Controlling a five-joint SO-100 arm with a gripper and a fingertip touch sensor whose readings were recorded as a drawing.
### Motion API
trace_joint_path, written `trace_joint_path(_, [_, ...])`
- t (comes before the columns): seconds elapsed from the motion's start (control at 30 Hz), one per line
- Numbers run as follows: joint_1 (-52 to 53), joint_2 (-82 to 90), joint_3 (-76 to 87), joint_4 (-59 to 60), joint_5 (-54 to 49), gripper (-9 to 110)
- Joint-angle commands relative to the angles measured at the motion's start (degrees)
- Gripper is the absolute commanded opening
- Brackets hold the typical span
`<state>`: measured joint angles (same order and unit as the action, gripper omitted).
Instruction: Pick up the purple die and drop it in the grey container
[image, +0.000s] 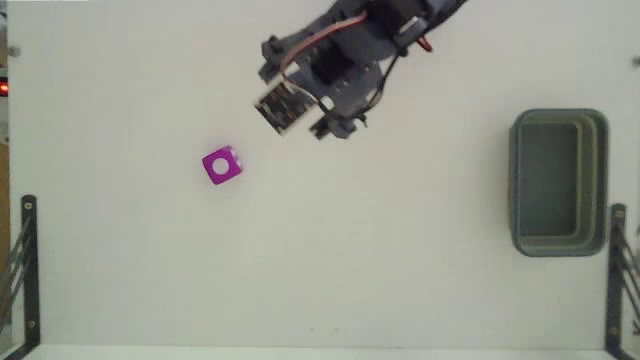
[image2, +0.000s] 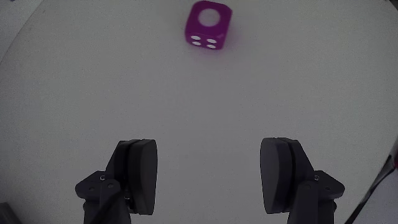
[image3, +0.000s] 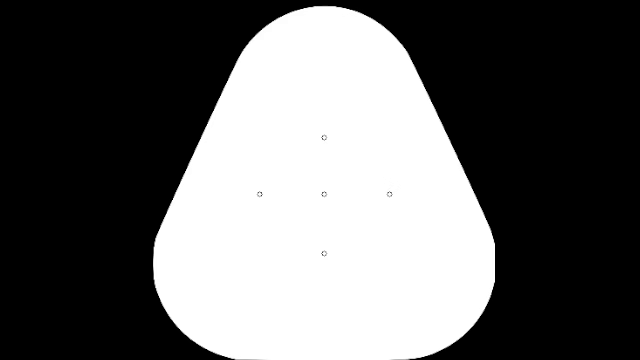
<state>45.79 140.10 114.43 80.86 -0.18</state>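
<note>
The purple die is seen left of centre in the fixed view, alone on the white bench, and at the top centre of the wrist view, well ahead of the gripper. The fingers are spread wide and nothing is held between them. The die is judged to be light, stiff and smooth, so it could slip if it is pinched at a corner; two opposite flat side faces should be taken. The grey container is found at the right edge of the fixed view, far from the die.
</note>
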Motion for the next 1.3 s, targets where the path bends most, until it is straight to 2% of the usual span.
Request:
trace_joint_path(0.0, [1.1, 2.0, 0.1, 1.1, 0.2, 110])
trace_joint_path(1.27, [3.5, 2.0, 0.1, 1.1, 0.2, 110])
